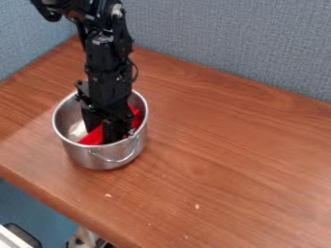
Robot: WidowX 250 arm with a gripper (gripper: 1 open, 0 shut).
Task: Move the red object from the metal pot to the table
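task not done: i see the red object [99, 131] inside the metal pot [77, 149], nothing on the table [233, 145] yet. my gripper [108, 118] reaches straight down into the pot at the block; i cannot tell whether its jaws grip it. lift and set-down remain.

1 camera looks down at an angle from above the table's [233, 136] near edge. It sits fairly close, facing the blue wall [246, 39].
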